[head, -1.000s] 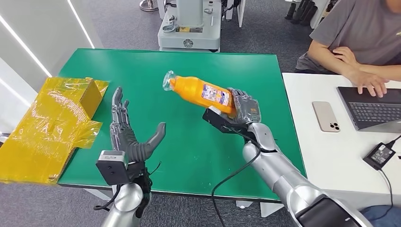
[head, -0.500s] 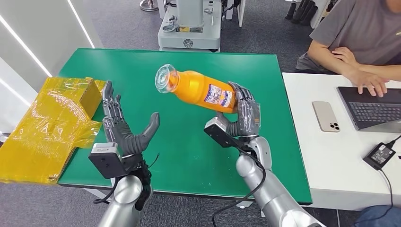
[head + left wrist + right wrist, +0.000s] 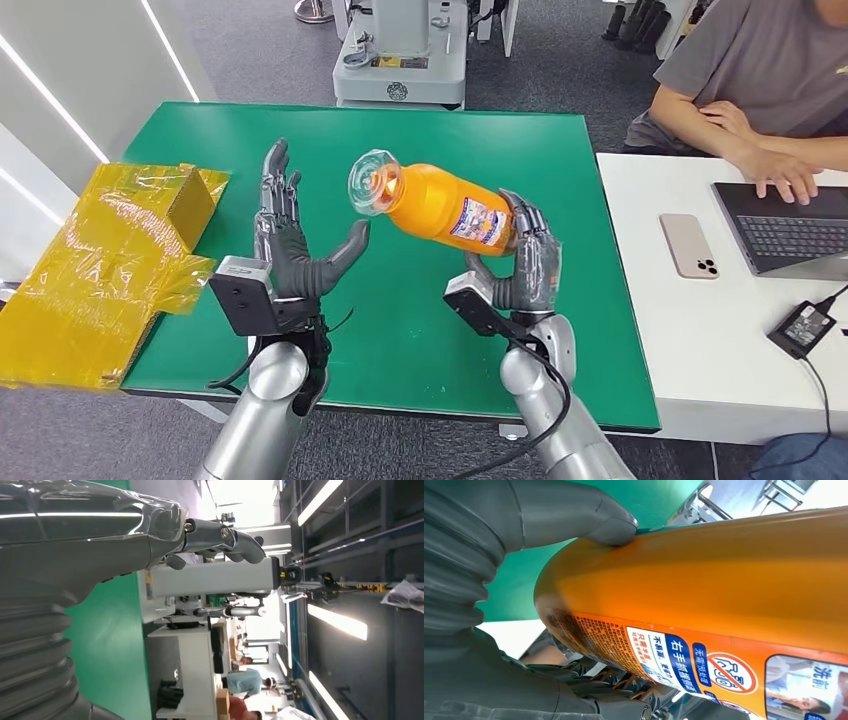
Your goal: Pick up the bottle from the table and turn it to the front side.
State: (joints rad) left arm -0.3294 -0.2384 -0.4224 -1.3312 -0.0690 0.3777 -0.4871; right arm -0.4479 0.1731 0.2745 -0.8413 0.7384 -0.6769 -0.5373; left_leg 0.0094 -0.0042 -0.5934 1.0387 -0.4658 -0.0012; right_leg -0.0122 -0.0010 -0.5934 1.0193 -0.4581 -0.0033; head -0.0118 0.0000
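Observation:
An orange bottle (image 3: 440,206) with a clear cap and a printed label hangs tilted above the green table (image 3: 300,140), cap end pointing toward my left. My right hand (image 3: 525,262) grips its base end. In the right wrist view the bottle (image 3: 704,580) sits close to the camera with the thumb (image 3: 574,515) pressed on its side. My left hand (image 3: 295,245) is raised with fingers spread, palm toward the bottle, just short of the cap and holding nothing. The left wrist view shows the left hand (image 3: 100,535) with nothing in it.
Crumpled yellow wrapping and a yellow box (image 3: 110,260) lie over the table's left edge. A white desk (image 3: 700,330) at right carries a phone (image 3: 689,246), a laptop (image 3: 785,225) and a charger, with a seated person (image 3: 760,80) typing. A grey machine base (image 3: 400,60) stands behind the table.
My left hand has risen and moved right toward the bottle's cap. My right hand has shifted a little right and up with the bottle, whose cap end now points more toward the camera.

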